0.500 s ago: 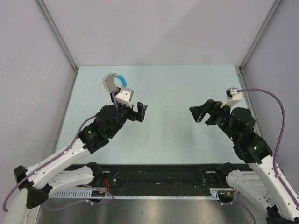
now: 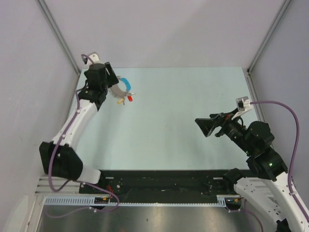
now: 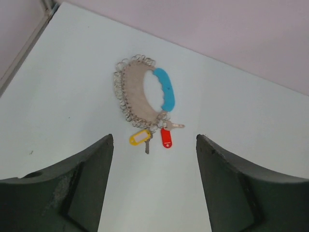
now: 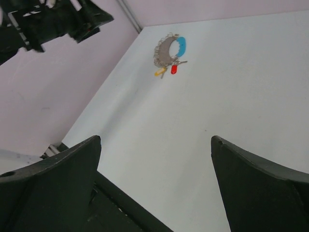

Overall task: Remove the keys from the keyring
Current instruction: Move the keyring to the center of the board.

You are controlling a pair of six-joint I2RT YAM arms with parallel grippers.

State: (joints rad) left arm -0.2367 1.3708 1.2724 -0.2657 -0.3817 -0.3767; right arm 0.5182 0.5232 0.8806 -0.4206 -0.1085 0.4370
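The keyring (image 2: pixel 117 89) lies flat at the table's far left: a loop of silvery links with a blue arc (image 2: pixel 125 82). In the left wrist view the keyring (image 3: pixel 137 94) carries a red-headed key (image 3: pixel 166 137), a yellow tag (image 3: pixel 139 137) and a small silvery key (image 3: pixel 147 145). My left gripper (image 3: pixel 154 142) is open and empty, hovering above the keys. My right gripper (image 2: pixel 205 124) is open and empty, far to the right over mid-table. The keyring (image 4: pixel 169 48) and red key (image 4: pixel 174 69) look small and distant in the right wrist view.
Grey walls enclose the table on the left, back and right; the keyring lies close to the left wall's metal rail (image 2: pixel 63 41). The black base rail (image 2: pixel 159 181) runs along the near edge. The left arm (image 4: pixel 58 21) shows at the top left of the right wrist view.
My left arm has swung from the table's centre-left out to the far left, above the keyring, uncovering the red and yellow pieces. My right gripper has shifted slightly nearer.
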